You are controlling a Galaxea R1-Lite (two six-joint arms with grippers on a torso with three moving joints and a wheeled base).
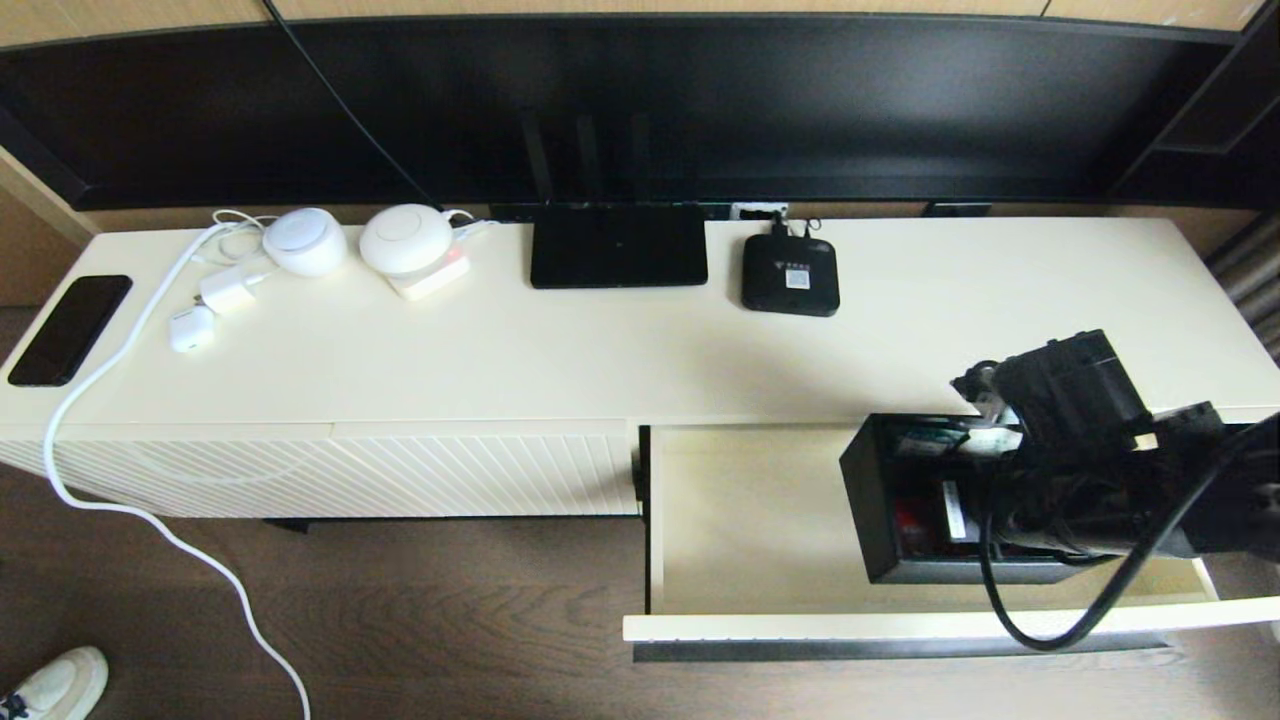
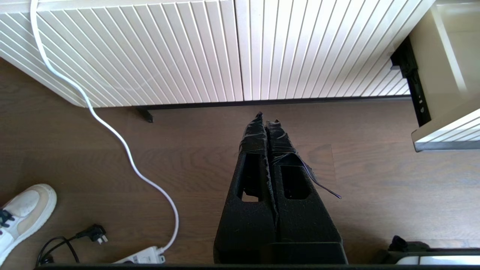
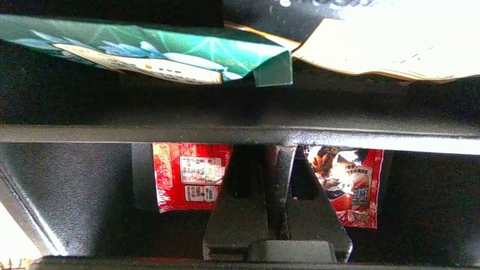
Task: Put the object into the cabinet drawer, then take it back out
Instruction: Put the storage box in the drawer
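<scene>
One thin divider is all my right hand has: its fingers are pinched together on an inner wall of the box, which sits in the right half of the open drawer. I can't tell whether its base rests on the drawer floor or hangs just above it. With a hold that narrow and off-centre, I judge the box could swing or tip about the pinch line, spilling the red packets and the teal packet, or slip out entirely. A tilted corner could also catch the drawer's front wall or the worktop edge behind it. The box opens upward, and what shows of it looks longer left to right, though the arm hides its right part. My left hand hangs closed over the floor, idle.
</scene>
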